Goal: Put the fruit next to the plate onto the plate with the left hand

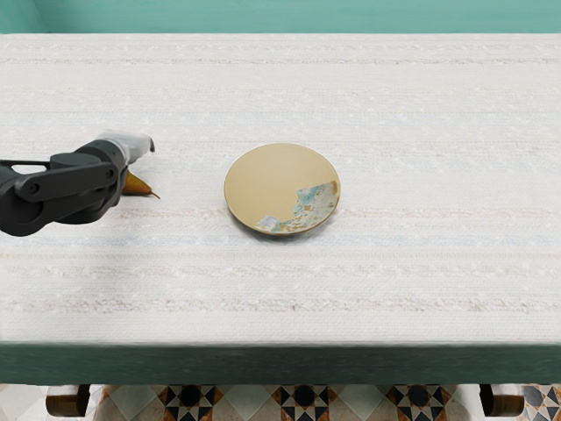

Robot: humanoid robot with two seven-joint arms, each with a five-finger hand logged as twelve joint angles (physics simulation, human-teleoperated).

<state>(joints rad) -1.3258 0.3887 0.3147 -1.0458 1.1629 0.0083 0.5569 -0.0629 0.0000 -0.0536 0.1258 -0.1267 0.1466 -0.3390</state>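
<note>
Nearest, below the front edge of the tabletop (394, 289), a strip of patterned floor tiles (302, 403) shows, with two rounded wooden legs (68, 402) at either side. The tabletop is covered in a pale, faintly striped cloth.

Partway back, the dark left arm (44, 189) comes in over the left edge. The left hand (114, 167) sits low over the fruit (138, 183), an orange-brown piece of which only a small part and a thin stem tip poke out from under the hand toward the plate. Whether the hand is clamped on the fruit or merely over it cannot be told.

The round tan plate (263, 180), with a bluish patch on its near right side, lies near the middle of the tabletop, apart from the fruit.

Beyond the far edge runs a teal wall (307, 16).
</note>
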